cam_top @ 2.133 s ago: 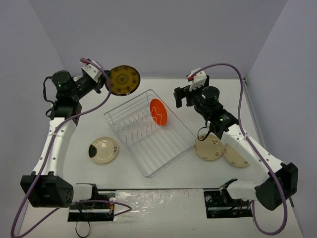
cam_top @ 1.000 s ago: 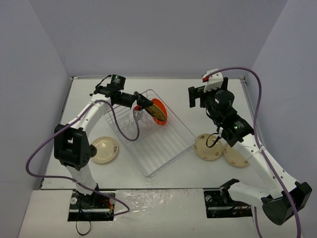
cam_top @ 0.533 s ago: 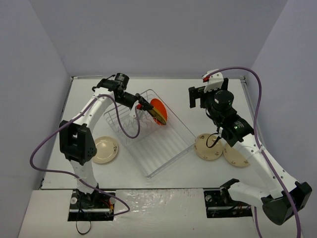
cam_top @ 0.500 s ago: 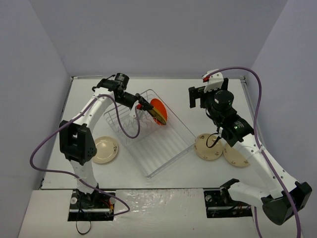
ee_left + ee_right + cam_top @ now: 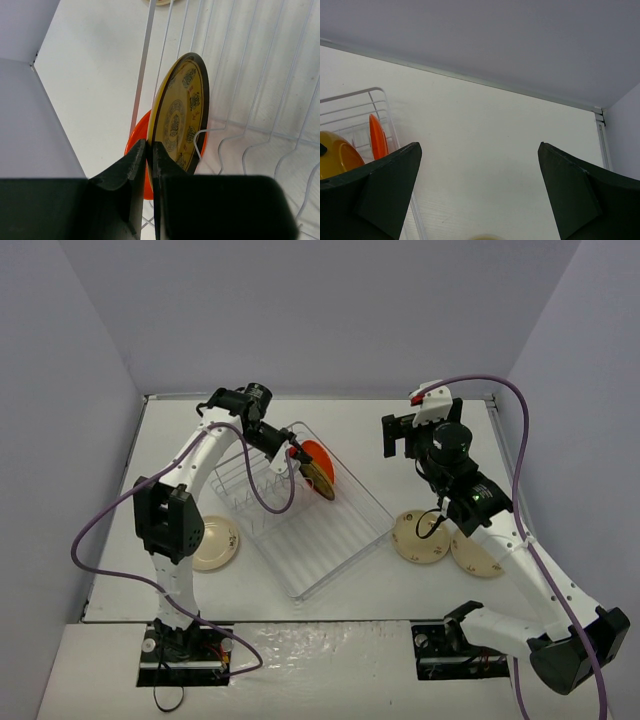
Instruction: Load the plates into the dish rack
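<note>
Left pincer (image 5: 149, 150) is pinching its two fingers down to a thin slit on the rim of the dark mustard-brown patterned plate (image 5: 182, 112), carrying it on edge rather than flat, a hold that is letting the plate drop between the upright divider prongs (image 5: 202, 132) of the white-wire dish rack (image 5: 312, 540). The plate is hanging low inside the rack, and the wrist view is not showing whether its lower rim is resting on the wires yet. Just behind it, the plain orange-red plate (image 5: 316, 451) is standing upright in the rack's end nearest the far edge of the bench (image 5: 350, 415). The two are sitting close, face to face, and it cannot be told whether they are touching. By the look of it, the mustard plate is going into the next slot along, so the row is filling from the far end.

Right pincer (image 5: 477, 150) is gaping wide with nothing between its fingers, hovering above the bench toward the far right corner, seemingly waiting clear of the rack while the left arm is working. Below that arm, two cream plates (image 5: 420, 538) are lying flat near the right edge, their rims meeting. A third cream plate (image 5: 218, 543) is lying flat near the left edge, partly hidden by the left arm. All three are waiting to be loaded, and the rack itself is sitting askew across the middle of the bench
</note>
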`<state>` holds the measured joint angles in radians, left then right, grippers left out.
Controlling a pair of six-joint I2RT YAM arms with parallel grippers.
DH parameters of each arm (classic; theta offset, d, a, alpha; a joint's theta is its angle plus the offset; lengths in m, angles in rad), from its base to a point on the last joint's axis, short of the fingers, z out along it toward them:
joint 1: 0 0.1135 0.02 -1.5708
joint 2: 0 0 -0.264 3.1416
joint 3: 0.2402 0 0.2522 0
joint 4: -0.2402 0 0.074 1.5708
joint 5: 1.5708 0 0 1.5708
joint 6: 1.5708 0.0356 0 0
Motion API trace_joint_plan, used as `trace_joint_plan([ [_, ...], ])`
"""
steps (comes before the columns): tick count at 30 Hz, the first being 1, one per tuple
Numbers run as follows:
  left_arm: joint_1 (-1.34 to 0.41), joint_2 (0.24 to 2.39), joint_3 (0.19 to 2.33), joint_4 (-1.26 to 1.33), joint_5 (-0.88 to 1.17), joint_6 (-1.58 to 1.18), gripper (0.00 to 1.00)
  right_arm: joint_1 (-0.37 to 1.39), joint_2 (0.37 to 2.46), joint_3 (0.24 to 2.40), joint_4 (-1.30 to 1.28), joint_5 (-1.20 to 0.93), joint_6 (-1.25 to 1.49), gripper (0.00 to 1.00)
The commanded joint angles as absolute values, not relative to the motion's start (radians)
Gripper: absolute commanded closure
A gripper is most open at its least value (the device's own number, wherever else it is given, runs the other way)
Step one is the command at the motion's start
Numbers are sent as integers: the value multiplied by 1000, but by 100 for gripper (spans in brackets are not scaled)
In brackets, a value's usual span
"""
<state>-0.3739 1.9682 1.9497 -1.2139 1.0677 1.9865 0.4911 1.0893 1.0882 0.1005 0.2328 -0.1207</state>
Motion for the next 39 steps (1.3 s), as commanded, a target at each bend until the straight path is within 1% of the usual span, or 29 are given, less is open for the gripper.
trace_joint_plan([
  [1,-382,1944,2018,-1304,1045,2623,100,488,1081,1118,181,264,-124,0],
  [8,-397,1953,2065,-1279,1032,2617,100,486,1098,1129,196,262,-137,0],
  [14,-421,1959,2058,-1142,993,2555,100,486,1097,1135,199,265,-150,0],
  [20,-426,1942,2009,-1084,981,2598,100,488,1094,1129,207,270,-152,0],
  [27,-426,1848,1839,-868,971,2569,100,487,1108,1123,217,281,-155,0],
  [34,-425,1861,1767,-815,890,2615,100,485,1119,1123,213,283,-147,0],
  [39,-423,1857,1753,-773,909,2561,100,485,1120,1123,208,293,-140,0],
])
